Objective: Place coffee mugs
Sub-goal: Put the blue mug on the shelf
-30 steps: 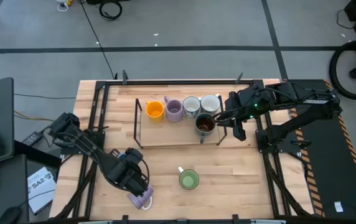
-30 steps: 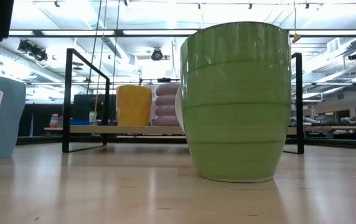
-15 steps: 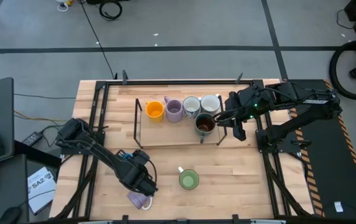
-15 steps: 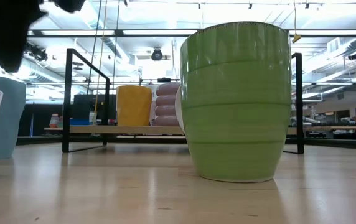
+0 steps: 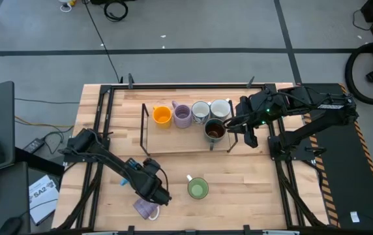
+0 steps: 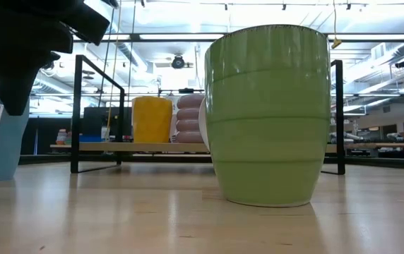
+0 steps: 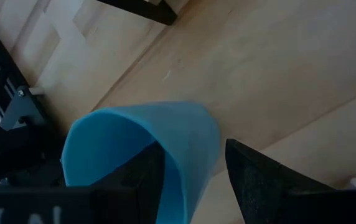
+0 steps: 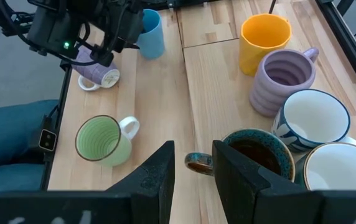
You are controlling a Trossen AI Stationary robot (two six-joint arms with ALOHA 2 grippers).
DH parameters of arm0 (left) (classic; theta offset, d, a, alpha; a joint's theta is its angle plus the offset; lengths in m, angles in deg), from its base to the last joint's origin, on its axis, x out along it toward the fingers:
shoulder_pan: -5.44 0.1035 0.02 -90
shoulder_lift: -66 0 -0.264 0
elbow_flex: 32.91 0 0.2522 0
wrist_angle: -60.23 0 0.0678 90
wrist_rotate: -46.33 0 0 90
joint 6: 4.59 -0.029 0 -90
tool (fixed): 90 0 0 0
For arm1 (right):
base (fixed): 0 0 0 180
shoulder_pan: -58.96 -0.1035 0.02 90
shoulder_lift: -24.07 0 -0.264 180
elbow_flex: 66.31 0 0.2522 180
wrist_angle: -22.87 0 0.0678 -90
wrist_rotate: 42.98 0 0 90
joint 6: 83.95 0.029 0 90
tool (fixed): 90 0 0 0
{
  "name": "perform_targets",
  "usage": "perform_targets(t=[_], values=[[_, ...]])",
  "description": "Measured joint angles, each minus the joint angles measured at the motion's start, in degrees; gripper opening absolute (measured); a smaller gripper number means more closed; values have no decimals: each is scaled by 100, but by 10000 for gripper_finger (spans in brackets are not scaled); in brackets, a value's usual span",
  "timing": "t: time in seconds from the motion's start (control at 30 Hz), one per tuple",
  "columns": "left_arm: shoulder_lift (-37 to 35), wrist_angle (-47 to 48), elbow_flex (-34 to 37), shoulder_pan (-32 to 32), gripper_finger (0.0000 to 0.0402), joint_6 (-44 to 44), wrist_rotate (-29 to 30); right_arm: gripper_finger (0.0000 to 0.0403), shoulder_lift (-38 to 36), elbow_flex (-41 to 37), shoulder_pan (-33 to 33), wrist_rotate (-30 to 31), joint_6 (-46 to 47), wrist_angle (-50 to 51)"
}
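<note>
A bright blue mug (image 8: 152,31) (image 7: 165,143) stands upright on the table. My left gripper (image 7: 193,146) (image 5: 152,189) is open and close against it: in the left wrist view one finger shows before the mug's mouth and the other outside its wall. My right gripper (image 8: 193,155) is open at the rack, with its fingers well above the dark glazed mug (image 5: 214,130). That mug stands on the rack board. A green mug (image 5: 197,189) stands and a lilac mug (image 5: 146,209) lies on its side on the table. My left gripper comes at the blue mug's rim (image 7: 187,124) slanting down from the table's right. I cannot tell whether either finger touches the wall. The mug stands on its base on the table.
The low black-framed rack (image 5: 173,140) also holds an orange mug (image 5: 162,115), a ribbed lilac mug (image 5: 182,115), a white mug with blue pattern (image 5: 200,111) and a pale mug (image 5: 220,108). Bare wood lies between the rack and the green mug.
My left arm has moved toward the table's right and near edge and come lower. In the low view it has entered from the upper left and now stands in front of the blue mug. No mug has moved.
</note>
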Motion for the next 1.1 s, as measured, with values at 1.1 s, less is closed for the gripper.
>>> perform_targets(t=[1.1], values=[[-9, -179, 2, -1, 25, -133, 153, 113, 0, 0, 0, 4, 1, 0]])
